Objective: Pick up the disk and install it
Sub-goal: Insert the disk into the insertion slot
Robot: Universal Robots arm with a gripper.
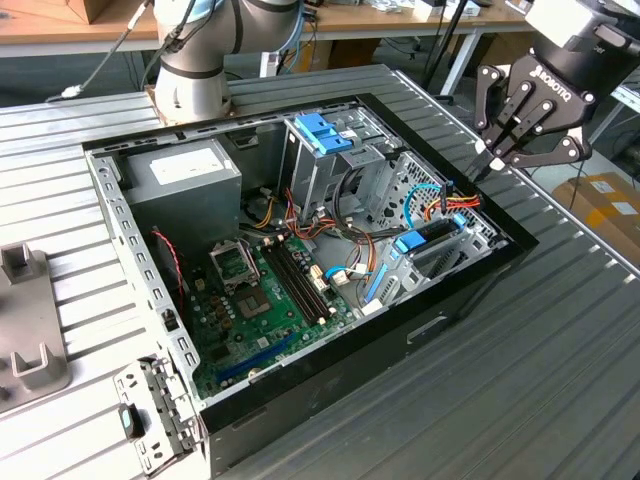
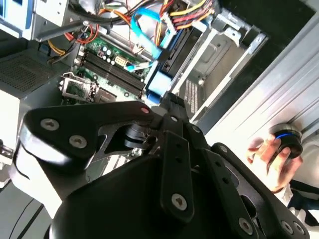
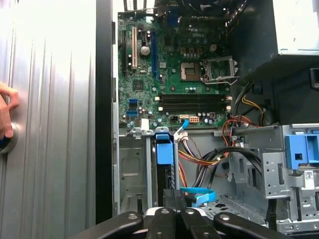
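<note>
**Exterior view.** The gripper [image 1: 490, 165] is hovering above the corner of the open computer case [image 1: 400, 340] on the exterior view's right, over the ribbed metal table [image 1: 560, 380]. Its fingers are pressing together at the tips and carrying nothing. The disk [image 1: 430, 235] is sitting on edge in the metal drive cage just below those tips, its light-blue carrier end facing the motherboard [image 1: 270, 300]. Judging by this, the pick-up and the placing are looking done. Whether the disk is fully home in its bay cannot be told from here. An empty blue bracket [image 1: 325, 135] is standing in the taller cage near the grey power supply [image 1: 185, 170].

**Second wrist view.** The gripper [image 2: 172, 99] is pointing down at the case, fingers closed on nothing. Beyond them the disk [image 2: 182, 47] is showing as a dark slab in its cage, with the blue carrier [image 2: 157, 84] at its near end and red, yellow and blue cables running above it. A person's hand [image 2: 269, 154] is resting on a round control on the table.

**First wrist view.** The closed fingers [image 3: 167, 201] of the gripper [image 3: 174, 196] are hanging apart from the disk [image 3: 167, 174], which is lying narrow and dark in the bay. Its blue rail end is lining up squarely with the cage walls, and the hand [image 3: 5, 114] is waiting at the table's edge.
</note>
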